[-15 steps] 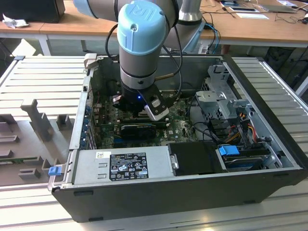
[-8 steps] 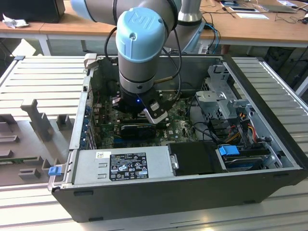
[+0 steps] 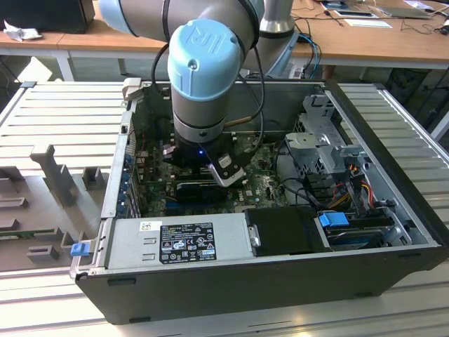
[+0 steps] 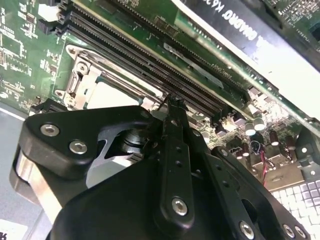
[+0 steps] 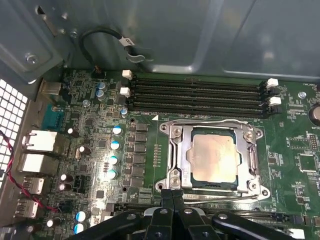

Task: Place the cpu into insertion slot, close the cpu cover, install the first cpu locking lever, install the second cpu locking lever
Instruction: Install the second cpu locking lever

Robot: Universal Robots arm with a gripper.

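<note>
Arm is reaching down into the open computer case (image 3: 280, 281), which lies on its side on the slatted tabletop (image 3: 63, 112). The pincer (image 5: 172, 197) hangs low over the green motherboard (image 5: 90, 165), its two black fingertips (image 5: 179, 200) pressed flat together with nothing between them: closed and empty.

The cpu (image 5: 214, 157) lies flat in the insertion slot (image 5: 212, 187), pale beige face up and square to the frame. The cpu cover (image 5: 252, 160) is down around it, the chip showing through its window (so steps one and two look done, judging by how things lie).

A thin wire lever (image 5: 235, 198) runs along the socket edge nearest the fingertips, which stand right at that edge, by the corner screw post (image 5: 174, 178). Whether they touch the lever I cannot tell. In the second wrist view the fingertip (image 4: 172, 107) sits just beside the long memory slots (image 4: 150, 60), with the socket corner (image 4: 80, 82) close by.

Judgement: step in hand is a locking lever, probably the first. The move calls for a sideways-and-down push with the closed tips, keeping the wire from slipping off the narrow tip and clear of the memory slots (image 5: 197, 95) and the small capacitors (image 5: 116, 145).
</note>
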